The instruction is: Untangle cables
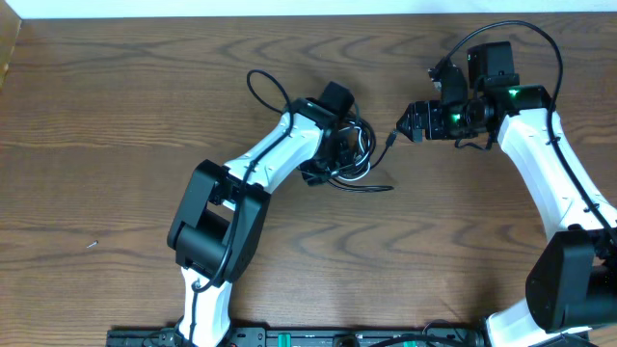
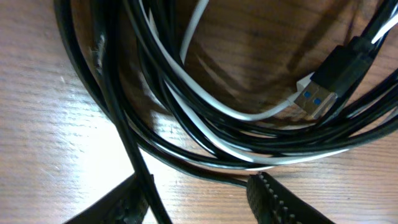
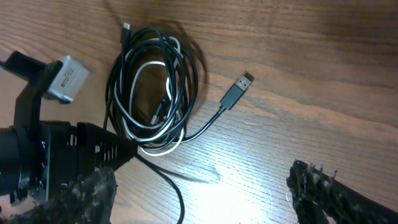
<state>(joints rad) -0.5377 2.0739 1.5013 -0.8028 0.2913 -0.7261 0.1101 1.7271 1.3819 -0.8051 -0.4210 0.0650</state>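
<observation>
The cables (image 1: 361, 146) lie coiled in one pile at mid-table, black loops (image 3: 193, 68) with a white cable (image 3: 158, 150) among them. A black USB plug (image 3: 239, 88) sticks out to the pile's right. My left gripper (image 1: 333, 162) is down on the pile's near edge, and its wrist view shows black strands (image 2: 106, 93), the white cable (image 2: 261, 114) and a blue-tongued plug (image 2: 318, 98). The left gripper (image 2: 196, 186) is open, one black strand lying against its left finger (image 2: 118, 205). My right gripper (image 1: 403, 122) hovers open right of the pile, holding nothing.
A black strand (image 1: 374, 188) trails out of the pile along the table toward the front. In the right wrist view a black strand (image 3: 176, 186) runs over the wood between the right fingers (image 3: 314, 190). The left arm's white links (image 1: 260, 159) slant across the table's middle.
</observation>
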